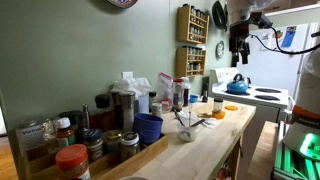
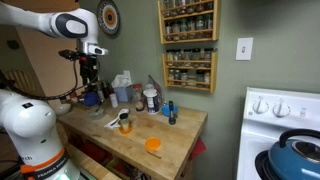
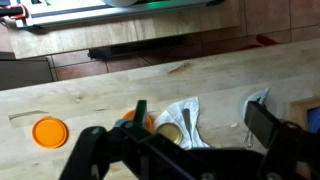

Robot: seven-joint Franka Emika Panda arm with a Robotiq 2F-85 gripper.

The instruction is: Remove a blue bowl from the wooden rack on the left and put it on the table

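Blue bowl (image 1: 148,127) untouched; jaws wide, empty

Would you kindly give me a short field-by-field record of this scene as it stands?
arm: gripper open, empty, raised above the table
target: blue bowl at the end of the wooden rack, untouched
rack contents: jars and bottles
tabletop: orange lid lying flat on the pale wood
background: blue kettle on the stove
task state: bowl not yet grasped
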